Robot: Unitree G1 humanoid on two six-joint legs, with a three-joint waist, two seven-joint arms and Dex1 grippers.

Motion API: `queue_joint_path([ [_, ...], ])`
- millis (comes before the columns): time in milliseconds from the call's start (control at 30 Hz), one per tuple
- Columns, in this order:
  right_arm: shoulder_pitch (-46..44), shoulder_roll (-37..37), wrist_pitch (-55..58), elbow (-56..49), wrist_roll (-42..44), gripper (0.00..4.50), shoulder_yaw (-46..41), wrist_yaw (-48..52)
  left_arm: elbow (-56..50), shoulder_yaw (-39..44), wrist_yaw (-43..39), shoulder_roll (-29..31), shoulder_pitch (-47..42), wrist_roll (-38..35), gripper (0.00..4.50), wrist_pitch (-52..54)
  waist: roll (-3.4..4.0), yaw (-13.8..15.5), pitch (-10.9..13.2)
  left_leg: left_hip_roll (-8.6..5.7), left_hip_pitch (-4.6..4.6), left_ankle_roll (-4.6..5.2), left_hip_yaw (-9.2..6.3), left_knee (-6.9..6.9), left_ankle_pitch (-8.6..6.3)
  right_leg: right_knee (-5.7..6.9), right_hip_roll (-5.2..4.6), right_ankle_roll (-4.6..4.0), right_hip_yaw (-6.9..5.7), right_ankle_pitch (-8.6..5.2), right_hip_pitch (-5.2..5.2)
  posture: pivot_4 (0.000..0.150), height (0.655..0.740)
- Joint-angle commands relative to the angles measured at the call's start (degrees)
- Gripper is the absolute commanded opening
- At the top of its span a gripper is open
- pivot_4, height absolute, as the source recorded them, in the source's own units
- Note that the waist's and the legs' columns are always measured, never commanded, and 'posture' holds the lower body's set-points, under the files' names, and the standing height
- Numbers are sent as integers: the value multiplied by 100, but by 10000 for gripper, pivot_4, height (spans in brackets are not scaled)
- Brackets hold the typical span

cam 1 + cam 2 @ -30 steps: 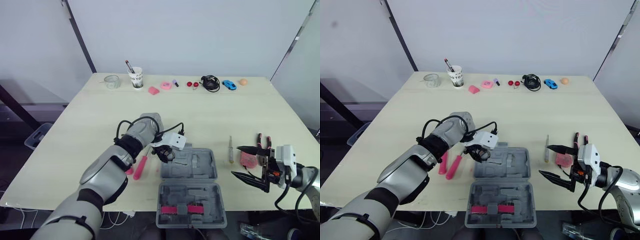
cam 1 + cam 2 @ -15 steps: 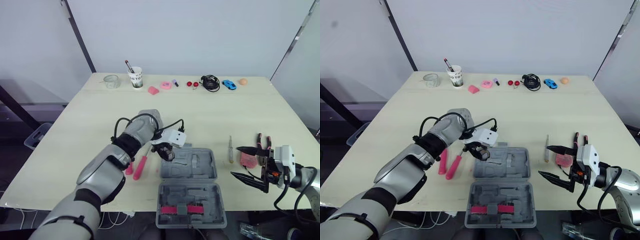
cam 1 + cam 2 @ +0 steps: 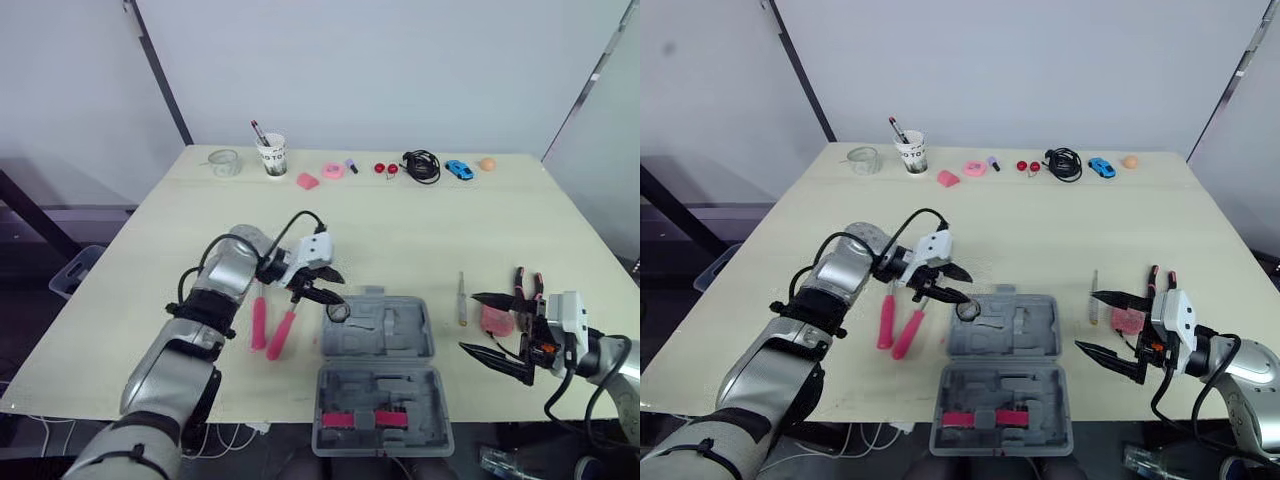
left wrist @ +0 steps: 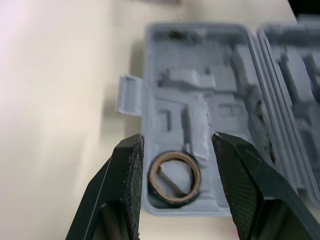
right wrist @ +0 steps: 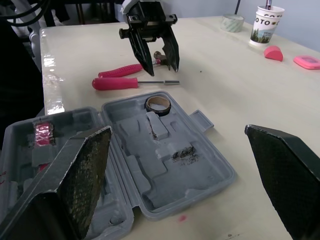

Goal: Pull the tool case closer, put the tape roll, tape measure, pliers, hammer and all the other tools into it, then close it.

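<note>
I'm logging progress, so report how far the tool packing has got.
Done: the grey plastic tool case lies open near the robot, and the dark tape roll sits in its far half. In hand: nothing; the left gripper hovers by the roll, jaws open. To do: two pink-handled tools, red-handled pliers, pink tape measure and slim screwdriver lie on the pale table; case not closed.

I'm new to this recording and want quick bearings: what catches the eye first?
The open grey tool case near the front edge of the table, the tape roll lying in its far-left corner, with the open left gripper just beside it. Two pink-handled tools lie left of the case.
</note>
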Motion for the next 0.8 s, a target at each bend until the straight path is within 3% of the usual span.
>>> queue_joint_path([
  [33,-26,28,-144,-112,15,45000,-25,-38,100,515,70,16,175,-539,22840,-216,0,-3,0,0,1,0,-1,0,0,1,0,0,-1,0,0,1500,7400],
  [100,-25,51,-165,-109,4,45000,-10,-62,257,576,44,-7,272,-621,22840,-309,1,-1,0,0,1,0,-1,0,0,1,0,0,-1,0,0,1500,7400],
  [267,10,94,-203,-132,-23,45000,14,-111,682,571,147,-114,331,-623,3669,-685,0,4,0,-1,2,0,0,0,0,1,0,0,-1,0,0,1500,7400],
  [300,24,101,-213,-134,-26,45000,11,-114,772,587,182,-154,316,-629,2753,-736,0,4,0,-1,1,0,0,0,0,1,0,0,-1,0,0,1500,7400],
  [800,161,101,-306,-205,-84,45000,30,-285,2051,660,94,-573,6,-583,2753,-1647,0,-5,0,-2,1,0,0,0,0,1,0,0,-1,0,1,1500,7400],
])
